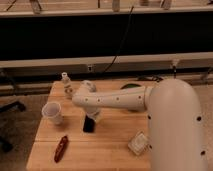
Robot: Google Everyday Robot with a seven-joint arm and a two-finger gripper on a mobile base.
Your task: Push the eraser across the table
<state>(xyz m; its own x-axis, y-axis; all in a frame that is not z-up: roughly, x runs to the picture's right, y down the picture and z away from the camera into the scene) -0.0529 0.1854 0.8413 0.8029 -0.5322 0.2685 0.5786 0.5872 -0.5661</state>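
Your gripper (pixel 93 116) sits low over the middle of the square light wooden plank table (pixel 110 146), touching the top end of the small flat black eraser (pixel 89 124); a pushing contact, I judge, not a grasp. Whether its fingers are apart or together I cannot tell. Left of it stands a white cup (pixel 53 112); nearer the front left lies a slim red pen-like object (pixel 61 148); front right, a pale squarish block (pixel 138 143). No writing is readable.
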